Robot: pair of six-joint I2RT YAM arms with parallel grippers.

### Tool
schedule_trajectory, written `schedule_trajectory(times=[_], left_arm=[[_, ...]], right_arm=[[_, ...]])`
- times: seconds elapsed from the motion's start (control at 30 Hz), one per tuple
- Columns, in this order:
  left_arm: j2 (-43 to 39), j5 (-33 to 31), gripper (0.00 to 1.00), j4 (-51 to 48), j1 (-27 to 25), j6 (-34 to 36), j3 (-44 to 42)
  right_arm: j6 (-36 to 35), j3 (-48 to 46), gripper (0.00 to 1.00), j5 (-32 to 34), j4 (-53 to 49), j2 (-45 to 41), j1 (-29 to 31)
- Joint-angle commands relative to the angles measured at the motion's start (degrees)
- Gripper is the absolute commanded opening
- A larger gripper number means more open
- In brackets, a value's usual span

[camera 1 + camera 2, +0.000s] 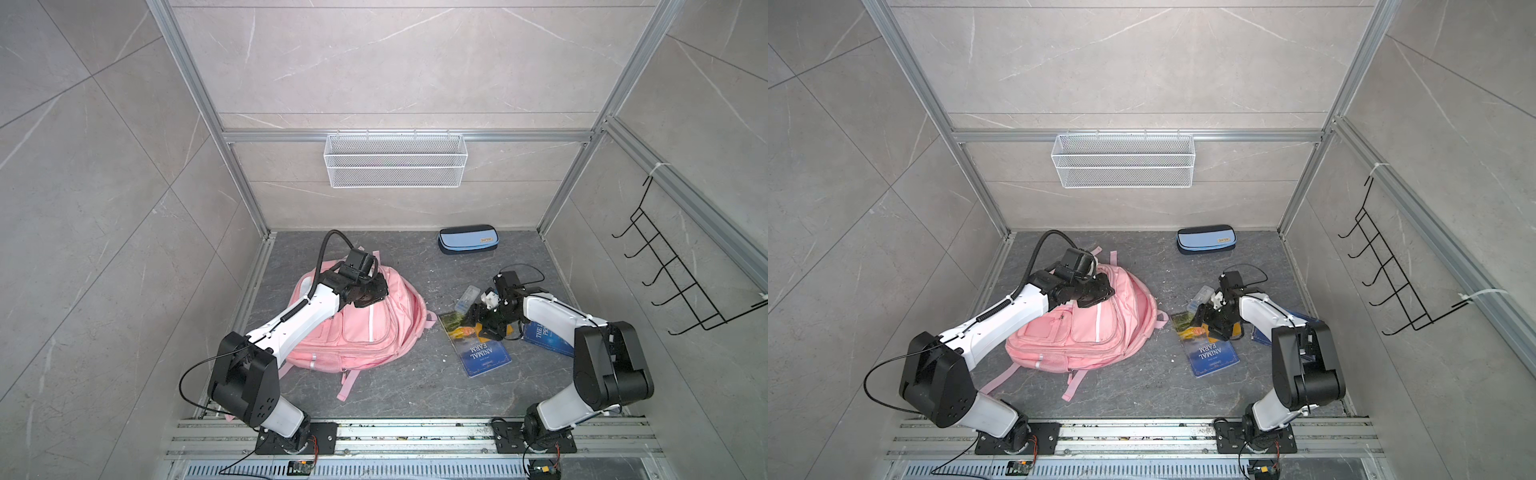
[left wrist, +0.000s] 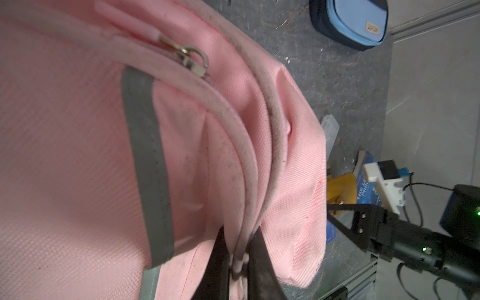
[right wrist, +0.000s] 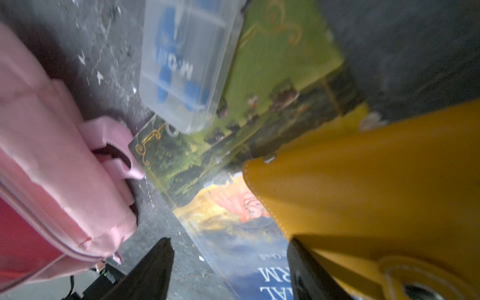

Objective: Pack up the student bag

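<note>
While the student bag (image 1: 395,328) lies flat and front up on the left half of the bench (image 1: 415,390), its top points to the right and its straps (image 1: 347,384) trail toward the near edge; both top views show it so. The left gripper (image 2: 240,259) reaches over the bag's far part, and the left wrist view shows its 2 fingers (image 2: 218,262) closed narrow on a piped seam (image 2: 249,181) of the bag, a little way from a metal zip pull (image 2: 193,58). Just right of the bag lies a book (image 1: 484,353) titled ANIMAL FARM, nearly touching the bag's top; a clear plastic box (image 3: 187,65) with blue contents overlaps the book's far corner, and a yellow pouch (image 3: 363,194) rests on its cover. The right gripper (image 3: 231,270) hangs low over this book with its fingers spread wide, only the cover between them, 1 finger just beside the yellow pouch; nothing is gripped. A 2nd blue book (image 1: 544,338) lies further right, mostly hidden by the right arm; a blue pencil case (image 1: 467,240) sits near the bench's far edge, right of middle, well apart from the bag. A white wire basket (image 1: 395,160) hangs on the back wall; a black hook rack (image 1: 673,266) hangs on the right wall.
</note>
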Motion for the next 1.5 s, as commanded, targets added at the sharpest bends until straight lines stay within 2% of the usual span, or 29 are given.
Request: schedule_trajectory(times=[0.0, 0.07, 0.13, 0.27, 0.33, 0.43, 0.53, 0.6, 0.7, 0.77, 0.9, 0.97, 1.3, 1.47], left_arm=[[1.4, -3.2, 0.05, -3.2, -1.3, 5.4, -0.2], [2.6, -3.8, 0.13, -3.8, -2.3, 5.9, 0.3], [3.9, -4.5, 0.26, -5.1, -3.7, 6.3, 2.2], [4.8, -9.1, 0.69, -10.2, -7.8, 7.6, 8.4], [4.6, -10.7, 0.84, -12.3, -9.8, 7.6, 10.6], [4.9, -11.1, 0.92, -12.5, -13.4, 6.1, 12.0], [7.3, -9.8, 0.93, -11.1, -17.5, 4.1, 13.6], [9.2, -5.8, 0.93, -7.1, -18.9, 1.1, 13.1], [12.1, 0.0, 0.89, 3.2, -19.8, -3.9, 10.0], [14.8, 0.7, 0.87, 2.5, -19.8, -2.7, 11.8], [19.6, 5.7, 0.80, 9.3, -19.0, -4.0, 11.4], [22.2, 6.6, 0.80, 9.4, -19.1, -4.0, 12.7], [28.2, 10.3, 0.75, 13.6, -19.0, -5.1, 12.5], [31.3, 11.7, 0.70, 14.4, -18.7, -5.3, 13.4]], right_arm=[[-2.3, 3.0, 0.72, 5.0, 0.1, 2.4, -1.1], [-2.9, 4.5, 0.72, 5.2, 0.5, 3.9, -1.8], [-3.3, 6.0, 0.72, 5.2, 0.7, 5.4, -2.5], [-4.9, 7.7, 0.71, 5.9, -0.4, 6.3, -3.0], [-6.1, 7.5, 0.71, 7.8, -1.4, 5.4, -2.9], [-8.3, 6.5, 0.71, 11.2, -3.2, 2.8, -3.0], [-9.8, 5.6, 0.71, 14.4, -4.8, 0.3, -3.0], [-10.2, 5.0, 0.71, 15.2, -6.0, -1.1, -3.0], [-8.8, 3.0, 0.72, 12.9, -7.2, -3.7, -3.0], [-6.8, 0.9, 0.72, 10.9, -7.0, -5.1, -3.2], [-4.6, -2.3, 0.72, 8.5, -5.7, -5.6, -5.5], [-4.3, -3.3, 0.72, 7.1, -5.4, -5.7, -7.3], [-4.3, -5.2, 0.72, 4.2, -1.6, -0.2, -9.8], [-6.5, -4.6, 0.68, -2.7, -0.7, 5.1, -9.7]])
